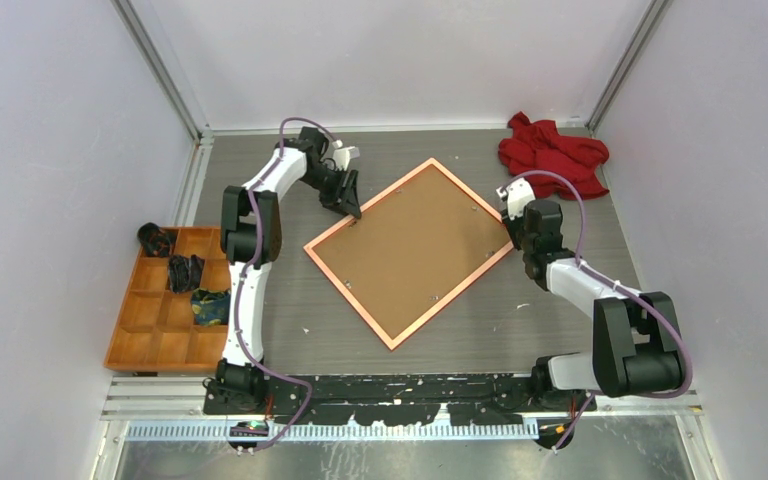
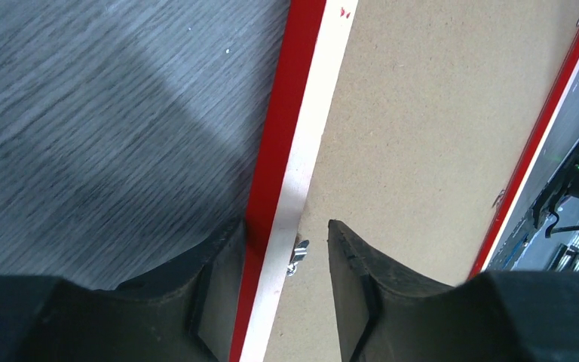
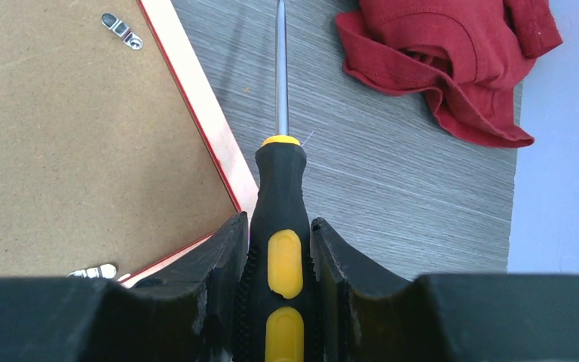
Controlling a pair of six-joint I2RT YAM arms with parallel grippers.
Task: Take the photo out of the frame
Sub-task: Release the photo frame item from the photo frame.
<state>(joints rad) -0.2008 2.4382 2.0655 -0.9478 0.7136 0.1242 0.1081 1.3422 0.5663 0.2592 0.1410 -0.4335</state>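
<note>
The frame (image 1: pixel 349 298) lies face down on the table with its orange-pink back rim up, and the brown backing board (image 1: pixel 410 250) fills it. The photo is hidden under that board. My left gripper (image 1: pixel 352 208) is at the frame's upper-left side. In the left wrist view it (image 2: pixel 286 226) stands open astride the rim (image 2: pixel 283 98), with a small metal clip (image 2: pixel 297 256) between its jaws. My right gripper (image 3: pixel 279 219) is at the frame's right corner, shut on a black-and-yellow screwdriver (image 3: pixel 284 226) whose shaft points away over the table.
A crumpled red cloth (image 1: pixel 552 152) lies at the back right. A wooden compartment tray (image 1: pixel 155 348) holding dark items sits at the left edge. Five more metal clips (image 3: pixel 121 30) (image 3: pixel 94 270) sit on the backing board. White walls enclose the table.
</note>
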